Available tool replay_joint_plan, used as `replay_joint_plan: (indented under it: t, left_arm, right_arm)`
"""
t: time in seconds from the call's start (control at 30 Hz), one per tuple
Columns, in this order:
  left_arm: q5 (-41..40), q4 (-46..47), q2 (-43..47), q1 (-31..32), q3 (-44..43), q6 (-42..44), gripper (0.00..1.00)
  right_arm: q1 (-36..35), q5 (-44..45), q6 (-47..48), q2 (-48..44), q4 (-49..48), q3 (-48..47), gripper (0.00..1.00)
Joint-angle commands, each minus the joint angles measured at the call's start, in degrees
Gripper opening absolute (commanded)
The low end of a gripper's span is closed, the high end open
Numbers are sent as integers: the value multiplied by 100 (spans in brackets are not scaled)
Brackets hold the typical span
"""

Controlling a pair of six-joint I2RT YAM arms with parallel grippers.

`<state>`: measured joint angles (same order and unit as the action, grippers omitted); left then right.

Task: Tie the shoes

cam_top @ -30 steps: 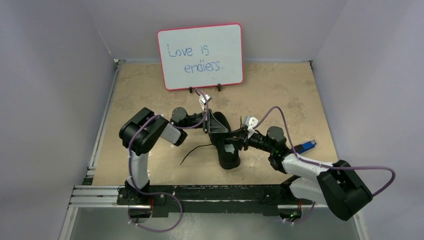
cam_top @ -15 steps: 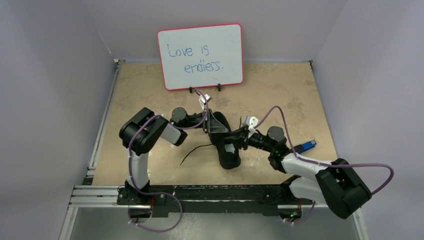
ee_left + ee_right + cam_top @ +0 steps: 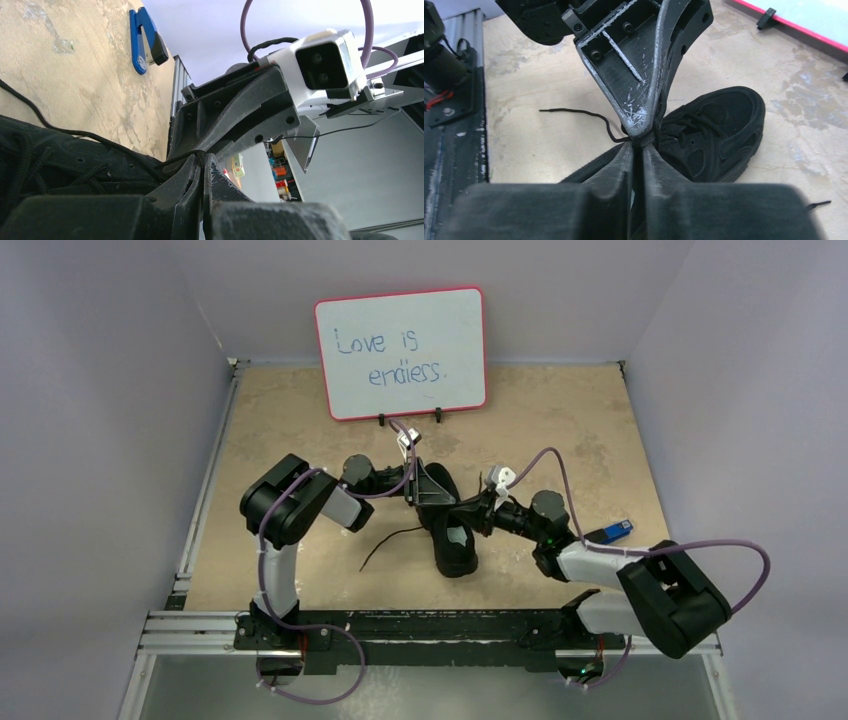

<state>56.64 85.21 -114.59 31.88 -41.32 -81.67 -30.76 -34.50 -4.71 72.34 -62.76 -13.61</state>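
The shoe lies near-to-far, toe toward the whiteboard, with the left gripper and right gripper tip to tip, each pinching lace.

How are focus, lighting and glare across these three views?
Top external: even light, no glare, but the black shoe shows little detail. Left wrist: the left gripper is blurred near the lens. Right wrist: the right gripper is soft; shoe and lace sharp.
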Motion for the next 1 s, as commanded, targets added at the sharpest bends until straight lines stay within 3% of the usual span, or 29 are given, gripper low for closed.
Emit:
replay_joint_plan:
  t: [0.0, 0.2, 0.23, 0.3, 0.37, 0.57, 0.7, 0.97]
  left_arm:
    - [-58, 1409, 83, -6, 7, -149, 0]
    - [-68, 1404, 97, -6, 43, -136, 0]
    - [-59, 1405, 95, -18, 44, -130, 0]
    - [-34, 1410, 95, -25, 43, -138, 0]
    - [-5, 1409, 87, -31, 31, -146, 0]
    - [-4, 1402, 43, -39, -25, -175, 0]
    - [-13, 1403, 26, -35, -51, -181, 0]
    - [-78, 1408, 31, -33, -60, -177, 0]
  right_arm:
    - [-19, 102, -358, -48, -425, -318, 0]
    - [-16, 24, 422, -1439, 1861, -196, 0]
    - [-7, 14, 442, -1641, 2010, -94, 6]
    - [0, 17, 805, -1968, 2416, 19, 28]
    - [0, -141, 939, -2109, 2578, 23, 35]
    - [-2, -92, 942, -1735, 2157, -78, 33]
    - [-5, 40, 830, -1318, 1619, -116, 41]
    - [-8, -6, 571, -775, 945, -318, 41]
